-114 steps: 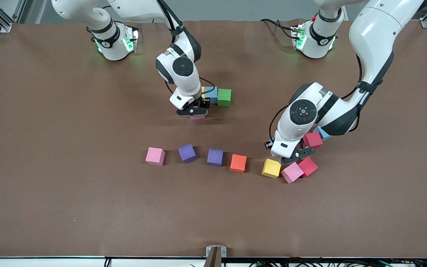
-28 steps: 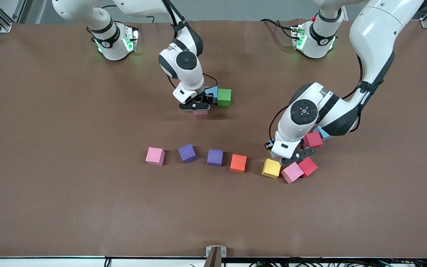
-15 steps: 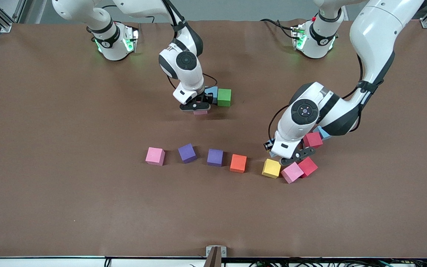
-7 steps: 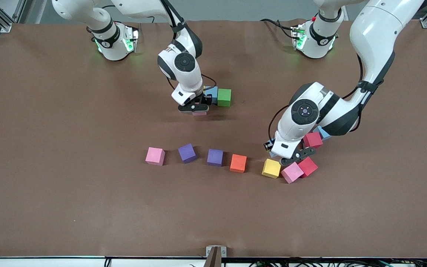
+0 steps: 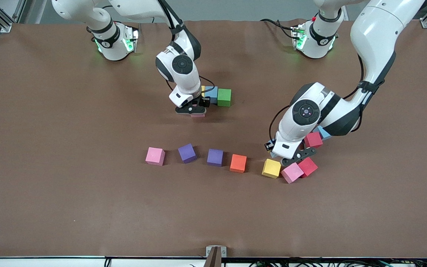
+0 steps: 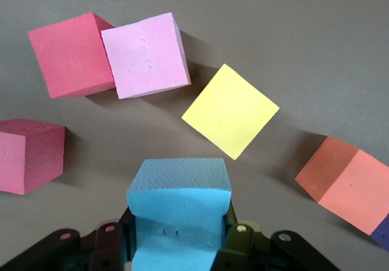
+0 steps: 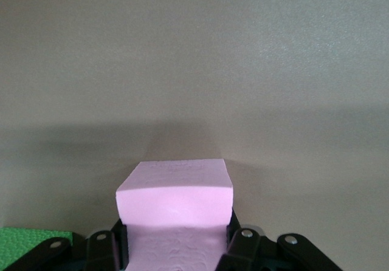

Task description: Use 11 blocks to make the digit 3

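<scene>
My right gripper (image 5: 192, 108) is shut on a pink block (image 7: 175, 201), low over the table just beside the yellow block (image 5: 202, 90). That yellow block sits in a touching row with a light blue block (image 5: 211, 93) and a green one (image 5: 224, 97). My left gripper (image 5: 295, 155) is shut on a light blue block (image 6: 179, 186), over the cluster at the left arm's end. Below it lie a yellow block (image 6: 231, 111) and a pink block (image 6: 146, 55). A loose row holds a pink block (image 5: 155, 155), two purple blocks (image 5: 187, 152) (image 5: 215, 157) and an orange one (image 5: 238, 163).
Two red cubes (image 5: 307, 166) (image 5: 313, 139) lie by the left gripper, one touching the pink block. Another light blue block (image 5: 324, 132) peeks out under the left arm. The brown table (image 5: 87, 207) stretches wide toward the front camera.
My right gripper has stayed about where it was with the pink block in it. The left arm has stayed put.
</scene>
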Robot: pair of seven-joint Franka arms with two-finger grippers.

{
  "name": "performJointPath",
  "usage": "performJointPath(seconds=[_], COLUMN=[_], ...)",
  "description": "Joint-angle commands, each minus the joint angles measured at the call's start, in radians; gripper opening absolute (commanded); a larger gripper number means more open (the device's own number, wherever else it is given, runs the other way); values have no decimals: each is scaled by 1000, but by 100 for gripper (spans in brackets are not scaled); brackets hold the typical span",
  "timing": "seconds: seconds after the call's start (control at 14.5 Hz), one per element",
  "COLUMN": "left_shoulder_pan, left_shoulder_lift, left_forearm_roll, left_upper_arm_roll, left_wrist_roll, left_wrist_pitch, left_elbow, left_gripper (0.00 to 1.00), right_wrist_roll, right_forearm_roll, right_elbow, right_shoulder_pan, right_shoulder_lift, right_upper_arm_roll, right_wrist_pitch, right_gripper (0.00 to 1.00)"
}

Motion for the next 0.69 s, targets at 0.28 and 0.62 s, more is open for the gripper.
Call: performJointPath(seconds=[0.28, 0.62], left_shoulder_pan=[7, 7], left_shoulder_lift=[-11, -11], left_forearm_roll=[-16, -16], left_upper_arm_roll=[-8, -8], left_wrist_roll=[0, 0], left_wrist_pitch=[-18, -18], left_elbow=[4, 4], left_gripper=[33, 33], right_wrist_roll=[43, 51], right_forearm_roll=[7, 7], right_elbow=[-32, -30], right_shoulder_pan=[22, 38], right_shoulder_lift=[-9, -26], right_upper_arm_roll=[2, 4], right_wrist_pitch=[-18, -47], right_gripper=[2, 2])
